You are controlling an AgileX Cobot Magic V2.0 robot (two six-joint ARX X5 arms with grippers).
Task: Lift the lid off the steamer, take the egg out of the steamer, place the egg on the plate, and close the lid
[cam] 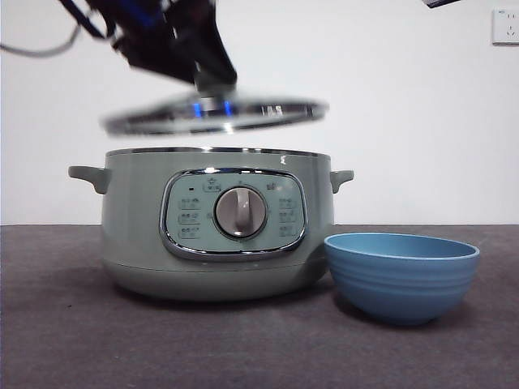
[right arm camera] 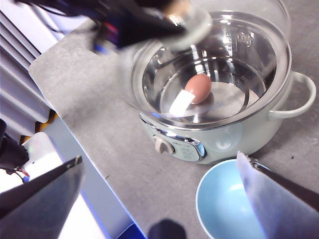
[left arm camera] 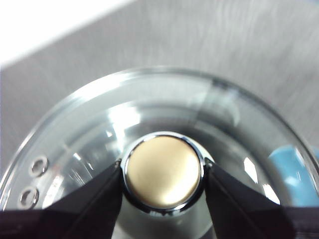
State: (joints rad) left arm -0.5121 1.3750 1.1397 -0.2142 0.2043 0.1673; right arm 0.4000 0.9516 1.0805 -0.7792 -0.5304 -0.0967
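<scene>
A: As the front view shows it, where is the lid?

B: It hangs in the air, clear of the steamer, slightly tilted and blurred. A dark arm enters from the upper left, and its gripper meets the lid at the knob. The steamer stands on the grey worktop with its dial facing the camera. The plate, a blue bowl, sits just beside the steamer, on the side away from that arm.

A: What does the left wrist view add?

B: The left gripper is clenched on the knob: one black jaw presses each side of it. The glass of the lid spreads around the knob, and two small vent holes show near the rim. A patch of blue appears through the glass at one edge.

A: And the right wrist view?

B: The right gripper is released, its jaws standing wide apart above the worktop near the plate. Beyond it the steamer is open at the top, and the egg rests on the metal tray inside. The lid and the left gripper holding it hover over the pot's far rim, partly covering the opening.
</scene>
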